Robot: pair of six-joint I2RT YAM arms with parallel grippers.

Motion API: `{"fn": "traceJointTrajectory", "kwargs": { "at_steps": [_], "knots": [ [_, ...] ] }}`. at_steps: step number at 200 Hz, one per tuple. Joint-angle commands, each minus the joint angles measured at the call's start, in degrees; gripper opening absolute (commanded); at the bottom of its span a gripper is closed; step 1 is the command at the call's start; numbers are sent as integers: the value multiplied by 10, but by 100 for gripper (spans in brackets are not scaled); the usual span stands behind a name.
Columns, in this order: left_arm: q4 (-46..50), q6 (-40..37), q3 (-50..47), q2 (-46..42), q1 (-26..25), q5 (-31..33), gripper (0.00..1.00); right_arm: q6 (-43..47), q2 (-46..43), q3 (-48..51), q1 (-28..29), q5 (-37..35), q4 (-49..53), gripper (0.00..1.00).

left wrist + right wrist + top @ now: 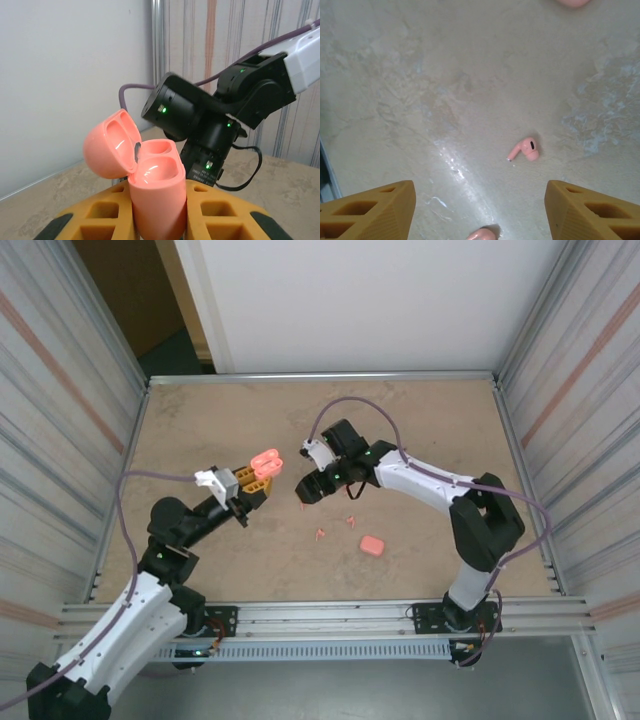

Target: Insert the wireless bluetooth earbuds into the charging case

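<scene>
While the left pincer clamps an open pink charging case by its lower body, lid tipped back and two hollows showing, the right pincer hangs just to the right of that case, fingers spread wide and gripping nothing. On the tabletop, right of the open case and nearer the arm bases, lies a small pink earbud on its side, with a second earbud close by. Farther right of the open case, a closed pink case rests flat.
</scene>
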State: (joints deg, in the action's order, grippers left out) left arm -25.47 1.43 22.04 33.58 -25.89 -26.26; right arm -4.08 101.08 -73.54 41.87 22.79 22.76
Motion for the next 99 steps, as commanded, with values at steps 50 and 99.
{"fn": "traceJointTrajectory", "kwargs": {
  "at_steps": [50,99],
  "knots": [
    [3,-9,-10,-16,-2,14,0,46,99,-53,0,9,-2,60],
    [-1,-9,-12,-13,-2,15,0,56,150,-84,1,5,-5,57]
  ]
}}
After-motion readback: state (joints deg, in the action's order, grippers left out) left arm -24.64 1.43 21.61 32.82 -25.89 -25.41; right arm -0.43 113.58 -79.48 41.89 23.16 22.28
